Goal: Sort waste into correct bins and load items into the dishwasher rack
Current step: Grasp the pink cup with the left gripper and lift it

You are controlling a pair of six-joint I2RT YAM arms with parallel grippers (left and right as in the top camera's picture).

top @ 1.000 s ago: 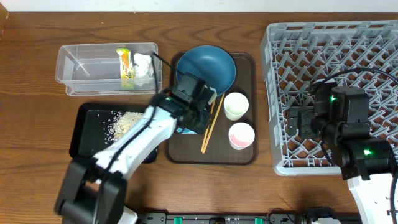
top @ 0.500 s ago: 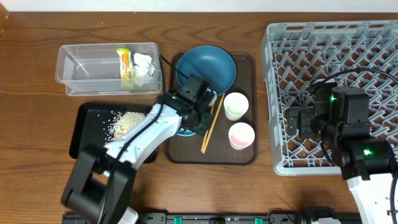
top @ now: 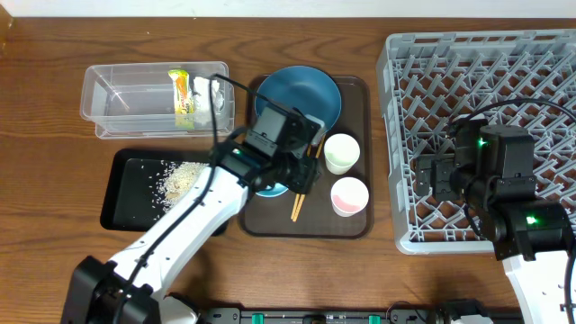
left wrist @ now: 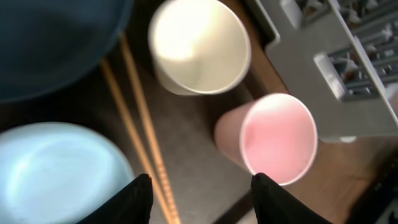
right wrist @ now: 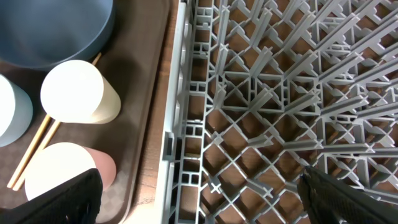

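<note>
Hovering over the near-left edge of the grey dishwasher rack [top: 486, 81]: right gripper [right wrist: 205, 202], fingers spread wide, nothing between them.

Left gripper [left wrist: 202, 199] partly open and empty, hanging over the brown serving tray [top: 315, 225], above the chopsticks.

On the tray, near to far:
- pink cup [top: 350, 195], upright, near right
- wooden chopsticks [top: 299, 196], lying side by side, left of the pink cup
- small light blue bowl [left wrist: 56, 168], just left of the chopsticks, mostly under the left arm from overhead
- pale cup [top: 342, 153], upright, just beyond the pink cup
- large dark blue bowl [top: 310, 94], far end

Left of the serving tray: black tray [top: 135, 202], rice scraps [top: 180, 177] heaped toward its far right. Beyond it: clear tub [top: 117, 99], with the yellow-green wrapper [top: 183, 99] and crumpled white tissue [top: 209, 93] at its right end.
</note>
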